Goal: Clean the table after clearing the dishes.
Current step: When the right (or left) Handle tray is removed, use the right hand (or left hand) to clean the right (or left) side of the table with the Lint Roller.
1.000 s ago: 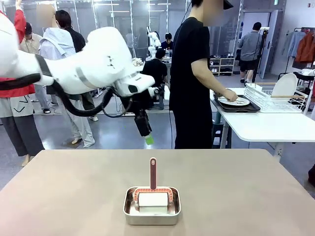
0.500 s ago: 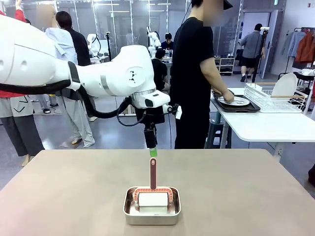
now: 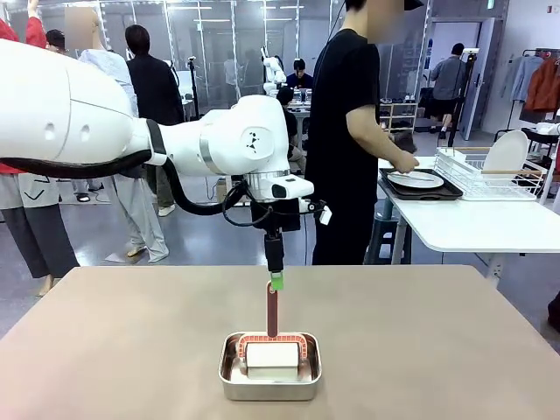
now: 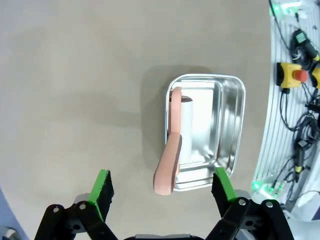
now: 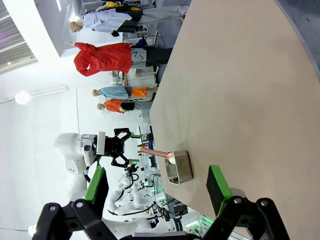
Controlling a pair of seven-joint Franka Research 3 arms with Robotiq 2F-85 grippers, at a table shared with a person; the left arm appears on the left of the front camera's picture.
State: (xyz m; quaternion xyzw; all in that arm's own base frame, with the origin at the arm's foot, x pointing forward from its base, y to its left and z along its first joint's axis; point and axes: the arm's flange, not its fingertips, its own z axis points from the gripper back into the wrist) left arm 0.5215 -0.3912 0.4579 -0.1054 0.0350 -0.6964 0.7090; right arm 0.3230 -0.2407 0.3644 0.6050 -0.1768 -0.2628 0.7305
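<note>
Two grippers stand with jaws spread wide over the table [image 3: 131,350], neither holding anything. The left gripper [image 3: 276,280] points straight down from its white arm at the upright pink handle [image 3: 272,311] of a cleaning roller. Seen from the left wrist, the left gripper [image 4: 162,182] has the handle's tip [image 4: 166,175] between its green pads [image 4: 101,182], with open space on both sides and no contact. The roller's white drum [image 3: 272,354] sits inside a small steel pan [image 3: 269,387] near the table's front middle. The right gripper [image 5: 157,182] hangs with fingers apart beside the tabletop's edge, well away from the pan. The dishes are off the brown table: behind it, a person in black rests a hand [image 3: 407,164] at a white plate [image 3: 420,180] on a dark tray [image 3: 442,194], which lies on a smaller white table [image 3: 472,227] beside a wire rack [image 3: 490,179].
</note>
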